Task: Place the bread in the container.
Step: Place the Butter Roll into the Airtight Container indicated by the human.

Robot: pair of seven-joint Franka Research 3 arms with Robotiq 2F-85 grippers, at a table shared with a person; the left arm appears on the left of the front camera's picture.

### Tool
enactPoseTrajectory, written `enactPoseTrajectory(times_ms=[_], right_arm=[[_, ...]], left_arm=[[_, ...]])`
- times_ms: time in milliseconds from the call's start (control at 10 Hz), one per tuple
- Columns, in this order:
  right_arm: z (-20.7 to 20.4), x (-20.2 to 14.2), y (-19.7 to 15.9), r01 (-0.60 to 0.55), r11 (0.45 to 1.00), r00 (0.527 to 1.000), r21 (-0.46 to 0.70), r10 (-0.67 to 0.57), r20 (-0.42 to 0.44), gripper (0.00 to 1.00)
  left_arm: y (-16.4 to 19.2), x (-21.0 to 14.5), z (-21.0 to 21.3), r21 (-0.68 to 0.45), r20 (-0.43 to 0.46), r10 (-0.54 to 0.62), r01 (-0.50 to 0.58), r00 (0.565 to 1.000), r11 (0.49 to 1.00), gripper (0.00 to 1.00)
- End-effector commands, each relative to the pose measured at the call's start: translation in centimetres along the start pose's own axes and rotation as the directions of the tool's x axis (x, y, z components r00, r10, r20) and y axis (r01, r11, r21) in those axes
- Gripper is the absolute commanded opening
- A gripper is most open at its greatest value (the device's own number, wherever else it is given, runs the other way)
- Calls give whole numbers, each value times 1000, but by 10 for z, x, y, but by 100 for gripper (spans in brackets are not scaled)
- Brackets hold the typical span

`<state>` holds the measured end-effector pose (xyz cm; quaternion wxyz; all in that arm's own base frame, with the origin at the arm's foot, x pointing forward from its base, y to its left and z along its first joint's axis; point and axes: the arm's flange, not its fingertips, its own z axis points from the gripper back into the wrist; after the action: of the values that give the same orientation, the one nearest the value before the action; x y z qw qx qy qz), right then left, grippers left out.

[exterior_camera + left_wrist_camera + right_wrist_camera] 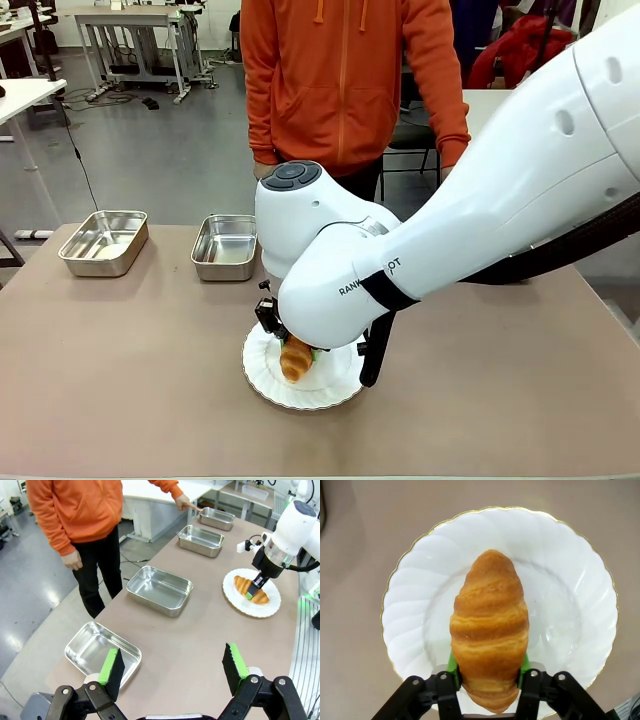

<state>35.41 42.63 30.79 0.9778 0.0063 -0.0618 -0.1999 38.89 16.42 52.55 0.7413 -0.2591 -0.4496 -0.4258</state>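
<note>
As fingers (452, 663) pinch, bread (490, 625) tops plate (570, 605).

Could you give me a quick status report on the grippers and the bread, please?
Right gripper shut on bread, on plate. Left gripper open above table. Person's hand at far tray.

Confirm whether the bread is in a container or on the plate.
Out: the bread lies on the white plate, the right gripper with fingers against its sides.

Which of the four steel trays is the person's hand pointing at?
The tray at the row's far end in the left wrist view, farthest from that camera; the hand stretches a finger toward its rim alone.
</note>
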Motion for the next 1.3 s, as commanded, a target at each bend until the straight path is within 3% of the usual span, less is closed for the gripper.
enactPoseTrajectory(times_ms=[0,100,300,500,800,1200], right_arm=[[-3,10,-3,-39,998,998,-49,36,-49,29],[0,0,0,0,1000,1000,0,0,0,29],[0,0,0,0,1000,1000,0,0,0,29],[24,6,1,-82,996,996,19,82,21,29],[116,45,-28,-147,989,989,23,147,13,29],[208,136,-96,-275,961,959,42,277,-63,29]], left_arm=[[-1,1,1,-4,16,-13,13,1000,1000,100],[-1,1,1,-4,16,-13,13,1000,1000,100],[-1,1,1,-4,16,-13,13,1000,1000,100],[-1,1,1,-4,16,-13,13,1000,1000,100],[-1,1,1,-4,16,-13,13,1000,1000,100],[-1,1,1,-4,16,-13,13,1000,1000,100]])
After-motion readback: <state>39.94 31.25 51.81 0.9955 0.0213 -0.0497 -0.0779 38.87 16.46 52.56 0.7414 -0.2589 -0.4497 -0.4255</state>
